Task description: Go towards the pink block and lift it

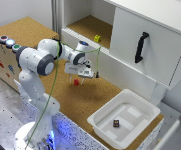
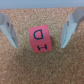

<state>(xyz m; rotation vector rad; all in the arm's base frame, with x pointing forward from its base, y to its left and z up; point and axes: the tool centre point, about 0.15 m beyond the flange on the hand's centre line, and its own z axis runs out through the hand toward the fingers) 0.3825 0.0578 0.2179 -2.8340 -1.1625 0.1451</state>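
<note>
The pink block [image 1: 76, 82] is a tiny reddish-pink cube lying on the cork board, just below my gripper [image 1: 80, 76] in the exterior view. In the wrist view the pink block [image 2: 40, 39] shows dark letters on its top face and sits between my two fingertips [image 2: 11, 35], with a gap on each side. My gripper [image 2: 40, 32] is open around the block and touches it on neither side. Both views place it on the cork surface.
A small yellow block [image 1: 97, 38] rests in the open cork-lined cabinet [image 1: 85, 27]. A white tray [image 1: 105, 122] at the exterior view's right holds a small dark block [image 1: 116, 122]. A white cabinet door with a black handle [image 1: 141, 47] stands behind. Coloured buttons [image 1: 10, 43] sit on a box at left.
</note>
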